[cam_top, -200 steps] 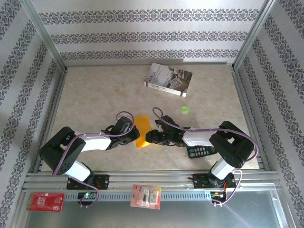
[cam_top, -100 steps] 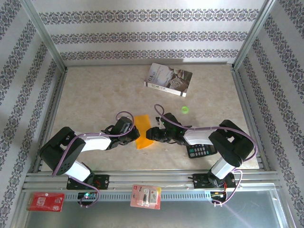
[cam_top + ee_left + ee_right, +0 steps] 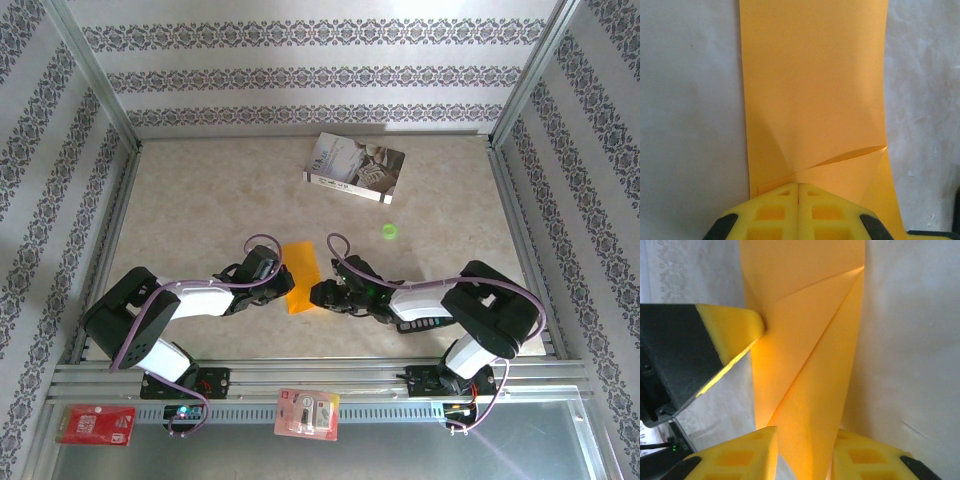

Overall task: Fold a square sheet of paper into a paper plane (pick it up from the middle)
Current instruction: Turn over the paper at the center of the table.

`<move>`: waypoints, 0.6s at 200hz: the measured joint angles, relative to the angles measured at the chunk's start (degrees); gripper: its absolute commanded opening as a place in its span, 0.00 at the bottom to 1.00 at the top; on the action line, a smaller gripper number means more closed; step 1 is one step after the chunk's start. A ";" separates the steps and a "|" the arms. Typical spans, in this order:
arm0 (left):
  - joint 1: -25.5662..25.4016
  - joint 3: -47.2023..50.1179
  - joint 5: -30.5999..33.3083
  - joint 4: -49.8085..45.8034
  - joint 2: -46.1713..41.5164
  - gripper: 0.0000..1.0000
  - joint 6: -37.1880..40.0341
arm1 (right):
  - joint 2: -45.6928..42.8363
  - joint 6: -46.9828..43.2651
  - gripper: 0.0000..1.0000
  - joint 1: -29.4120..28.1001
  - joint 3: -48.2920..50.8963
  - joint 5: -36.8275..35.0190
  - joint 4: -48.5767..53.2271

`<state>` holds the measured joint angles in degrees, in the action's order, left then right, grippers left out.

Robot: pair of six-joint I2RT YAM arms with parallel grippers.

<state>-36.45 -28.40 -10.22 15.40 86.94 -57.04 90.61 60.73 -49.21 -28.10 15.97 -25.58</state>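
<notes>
One orange paper sheet (image 3: 301, 263), partly folded into a narrow strip with diagonal creases, lies on the counter (image 3: 200, 200) near its front edge, between the two arms. The left end effector (image 3: 281, 283) is fully closed, its yellow pads together at the sheet's left edge. The right end effector (image 3: 318, 293) has its jaws partly apart astride a raised fold at the right edge; whether its pads actually touch the fold is unclear. Well behind lie a grey-white book (image 3: 355, 166) and a small green round object (image 3: 389, 231).
</notes>
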 measured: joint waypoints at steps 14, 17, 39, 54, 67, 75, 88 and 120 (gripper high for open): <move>0.02 0.00 0.00 0.00 0.00 0.00 0.00 | -0.85 0.81 0.25 -0.20 0.90 -1.29 0.02; 0.02 0.00 0.00 0.00 0.00 0.00 0.00 | -0.96 0.92 0.25 -0.20 0.98 -1.53 0.02; 0.02 0.00 0.00 0.00 0.00 0.00 0.00 | -1.66 1.64 0.20 -0.20 1.38 -3.15 0.02; 0.02 0.00 0.00 -0.02 0.00 0.00 0.02 | -1.75 2.03 0.16 -0.28 1.38 -3.76 -0.07; 0.02 0.00 0.00 -0.02 0.00 0.00 0.02 | -1.75 2.27 0.12 -0.48 1.38 -4.09 -0.02; 0.02 0.00 0.00 -0.02 0.00 0.00 0.02 | -1.75 2.16 0.08 -0.57 1.38 -4.20 -0.09; 0.02 0.00 0.00 -0.02 -0.04 0.00 0.02 | -1.75 2.21 0.03 -0.57 1.38 -4.31 -0.04; 0.02 -0.07 -0.52 -0.74 -0.94 0.35 0.24 | -1.88 1.66 0.00 -0.50 1.38 -4.61 0.46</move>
<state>-36.42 -28.47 -10.74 14.66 86.00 -56.80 88.73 62.39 -49.71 -26.72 11.35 -25.12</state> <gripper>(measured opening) 0.203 0.051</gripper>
